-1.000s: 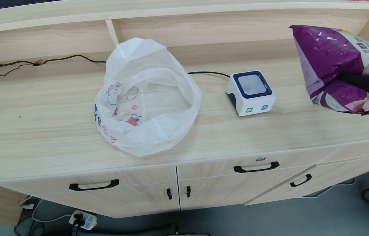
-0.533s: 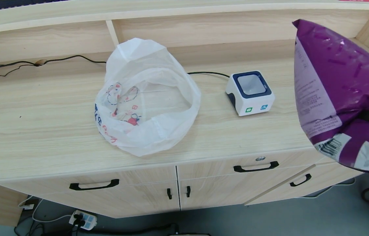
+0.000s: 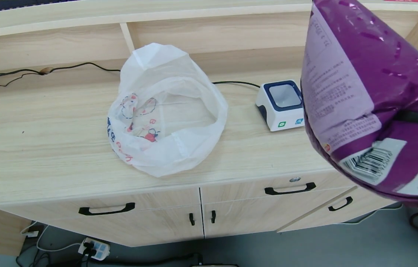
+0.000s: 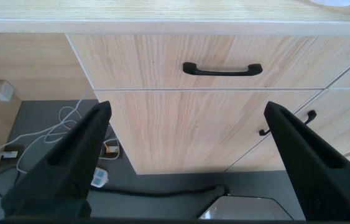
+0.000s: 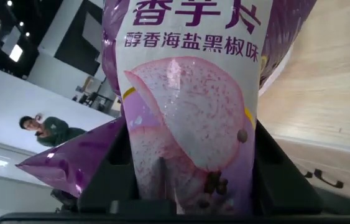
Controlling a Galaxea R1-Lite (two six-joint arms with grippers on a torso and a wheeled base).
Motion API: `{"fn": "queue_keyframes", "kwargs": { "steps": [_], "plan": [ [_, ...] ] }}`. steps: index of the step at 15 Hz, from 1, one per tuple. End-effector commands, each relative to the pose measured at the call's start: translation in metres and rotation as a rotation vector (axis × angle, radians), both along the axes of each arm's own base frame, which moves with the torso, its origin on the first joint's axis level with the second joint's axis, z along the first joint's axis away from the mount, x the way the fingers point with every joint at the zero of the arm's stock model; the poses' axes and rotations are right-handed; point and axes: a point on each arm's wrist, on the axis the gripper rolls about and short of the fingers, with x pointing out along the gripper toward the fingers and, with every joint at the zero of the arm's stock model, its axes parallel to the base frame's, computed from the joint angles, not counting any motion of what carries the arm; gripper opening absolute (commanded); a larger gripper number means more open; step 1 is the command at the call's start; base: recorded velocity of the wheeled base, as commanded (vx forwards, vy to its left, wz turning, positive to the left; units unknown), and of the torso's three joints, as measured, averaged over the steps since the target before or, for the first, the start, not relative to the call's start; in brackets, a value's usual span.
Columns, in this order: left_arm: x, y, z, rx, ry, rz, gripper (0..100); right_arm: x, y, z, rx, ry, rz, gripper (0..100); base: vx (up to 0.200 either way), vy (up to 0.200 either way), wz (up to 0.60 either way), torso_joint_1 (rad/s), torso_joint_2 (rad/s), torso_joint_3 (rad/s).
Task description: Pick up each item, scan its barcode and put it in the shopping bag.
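The glossy purple snack bag (image 3: pixel 372 92) is clamped in the right jaws above the right end of the pale wooden surface (image 3: pixel 45 148), while the left jaws are spread wide, empty.

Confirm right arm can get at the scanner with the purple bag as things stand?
Probably yes: the right gripper is shut on the purple bag, raised close beside the scanner, and nothing seems to stand between them.
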Motion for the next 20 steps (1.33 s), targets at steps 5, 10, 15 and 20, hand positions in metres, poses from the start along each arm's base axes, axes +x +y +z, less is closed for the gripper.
{"fn": "queue_keyframes", "kwargs": {
  "steps": [5,10,15,20],
  "plan": [
    [0.000,0.000,0.000,0.000,0.001,0.001,100,0.055,0.045,0.002,0.092,0.083,0.109,0,0.000,0.000,0.00,0.000,0.00,0.000],
    [0.000,0.000,0.000,0.001,-0.001,0.001,100,0.036,0.062,-0.003,0.224,0.114,0.278,0,0.000,0.000,0.00,0.000,0.00,0.000],
    [0.000,0.000,0.000,0.011,-0.001,0.001,100,0.031,0.067,-0.026,0.252,0.174,0.334,0,0.000,0.000,0.00,0.000,0.00,0.000],
    [0.000,0.000,0.000,0.029,-0.001,0.001,100,0.018,0.074,-0.027,0.314,0.201,0.493,0,0.000,0.000,0.00,0.000,0.00,0.000]
  ]
}}
